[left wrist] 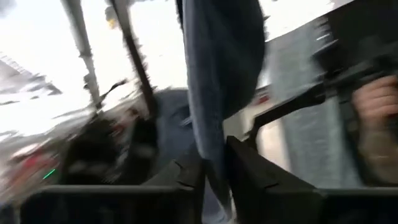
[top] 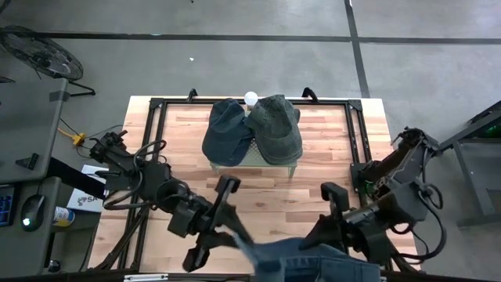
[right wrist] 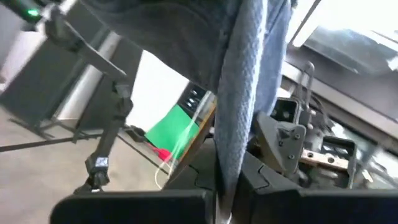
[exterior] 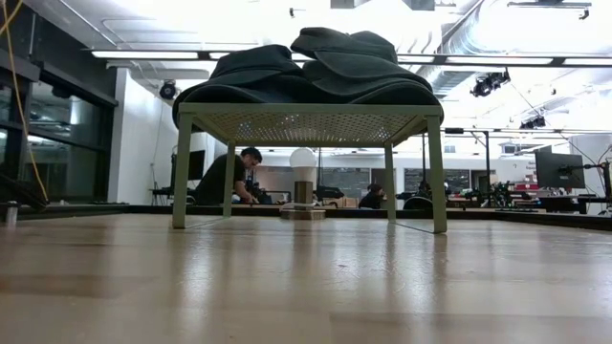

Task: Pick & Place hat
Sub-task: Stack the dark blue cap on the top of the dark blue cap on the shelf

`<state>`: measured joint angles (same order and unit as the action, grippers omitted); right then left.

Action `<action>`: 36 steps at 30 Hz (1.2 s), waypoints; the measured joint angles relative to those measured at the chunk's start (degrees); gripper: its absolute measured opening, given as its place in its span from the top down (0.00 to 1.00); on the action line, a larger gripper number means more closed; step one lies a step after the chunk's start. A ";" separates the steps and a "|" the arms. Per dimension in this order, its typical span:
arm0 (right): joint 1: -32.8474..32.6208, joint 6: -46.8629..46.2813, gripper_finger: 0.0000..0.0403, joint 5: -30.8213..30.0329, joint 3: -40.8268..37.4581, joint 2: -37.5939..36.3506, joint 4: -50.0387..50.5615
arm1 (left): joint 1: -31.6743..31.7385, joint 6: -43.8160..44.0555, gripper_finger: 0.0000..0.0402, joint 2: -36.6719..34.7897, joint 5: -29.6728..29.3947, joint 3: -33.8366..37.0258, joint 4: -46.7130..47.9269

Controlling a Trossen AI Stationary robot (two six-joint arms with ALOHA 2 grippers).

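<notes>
A pale wooden table (top: 258, 196) with a dark metal frame around its edge stands on a grey concrete floor; in the low view the room behind opens into a bright hall where people sit at desks. At the far middle of the table a small green mesh stand (exterior: 306, 119) carries two dark caps (top: 252, 129), lying side by side and touching, with a white ball-shaped lamp (top: 251, 98) just behind them. The wood between the stand and the near edge lies bare (only the arms reach over it). At that near edge a blue denim hat (top: 309, 262) hangs between both arms, partly off the table's front. The left gripper (left wrist: 211, 177) is opening to let go of a fold of the hat's fabric, and the right gripper (right wrist: 227, 186) is pressed together on another fold of it. In the left wrist view a person's hand (left wrist: 376, 102) shows off to one side, beyond the hat.
</notes>
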<state>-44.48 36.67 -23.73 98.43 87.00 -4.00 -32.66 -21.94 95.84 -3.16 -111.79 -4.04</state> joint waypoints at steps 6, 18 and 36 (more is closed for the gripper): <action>-0.38 -2.26 0.99 -12.09 0.00 -0.08 -0.07 | 0.26 2.35 0.70 -0.55 -14.76 0.04 15.62; 0.95 -12.96 0.99 -29.94 0.09 -0.86 8.20 | -0.78 13.20 0.63 -0.41 -53.96 0.25 43.06; 9.13 -33.91 0.99 -27.75 0.09 -0.87 27.23 | -15.02 -18.90 0.62 -1.37 -86.18 -0.37 26.55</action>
<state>-35.35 2.76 -51.48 98.52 86.13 23.23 -47.68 -40.84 94.47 -89.34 -112.16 22.51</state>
